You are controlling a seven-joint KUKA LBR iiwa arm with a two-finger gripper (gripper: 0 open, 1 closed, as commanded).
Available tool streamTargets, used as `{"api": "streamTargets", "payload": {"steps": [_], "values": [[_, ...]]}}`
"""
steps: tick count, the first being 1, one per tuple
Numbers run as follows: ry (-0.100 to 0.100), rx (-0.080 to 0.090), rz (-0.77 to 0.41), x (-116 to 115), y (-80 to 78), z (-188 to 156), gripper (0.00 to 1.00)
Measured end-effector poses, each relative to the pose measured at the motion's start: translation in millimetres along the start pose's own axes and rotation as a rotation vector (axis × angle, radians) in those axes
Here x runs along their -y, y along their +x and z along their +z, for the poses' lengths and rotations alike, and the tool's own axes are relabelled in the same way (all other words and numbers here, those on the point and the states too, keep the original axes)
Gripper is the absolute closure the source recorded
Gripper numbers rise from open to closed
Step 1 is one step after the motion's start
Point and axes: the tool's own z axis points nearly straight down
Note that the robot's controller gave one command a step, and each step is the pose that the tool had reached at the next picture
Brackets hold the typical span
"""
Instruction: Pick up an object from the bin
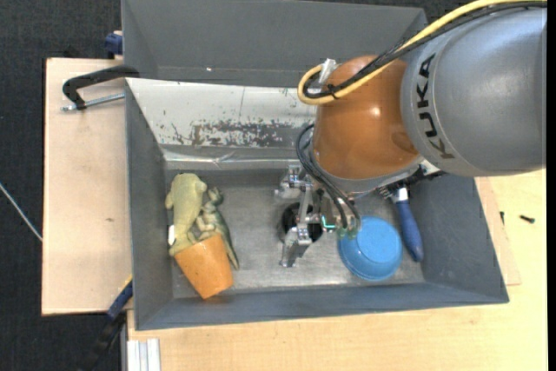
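A grey metal bin [143, 221] seen from above. A large grey robot arm [486, 91] with an orange wrist cover [360, 122] reaches in from the view's right, and its tool [295, 241] hangs down to the middle of the bin floor. Whether the tool is spread or pressed together cannot be told from this angle, and nothing can be seen gripped in it.

Right against the tool, on its side toward the view's left, lies a small black object [288, 223]; its shape is too hidden to name. This is the thing nearest the tool, so close that they look to be touching or almost so.

Just beside the tool toward the view's right sits a round blue cup [373, 249], open side up. Next to it is a blue pen-like stick [407, 228], its long axis running from the back of the bin toward the front.

Well apart, against the wall on the view's left, a pale green toy lizard [193, 206] lies lengthwise from back to front, with an orange cup [207, 269] tipped on its side at the lizard's front end, touching it.

As a judgement: the pick looks to be at the reaching stage. The black object needs almost no sideways shift, while the blue cup would need a short move toward the view's right.
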Motion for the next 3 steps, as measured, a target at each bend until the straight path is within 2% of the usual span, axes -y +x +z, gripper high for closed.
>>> {"api": "streamTargets", "payload": {"steps": [1,2,3], "values": [[-0.001,0.015,-0.229,45.6,-31.0,90.4,0.00],[-0.002,0.025,-0.229,43.6,-33.5,86.5,1.00],[0.001,0.022,-0.310,35.0,-19.7,-108.7,1.00]]}}
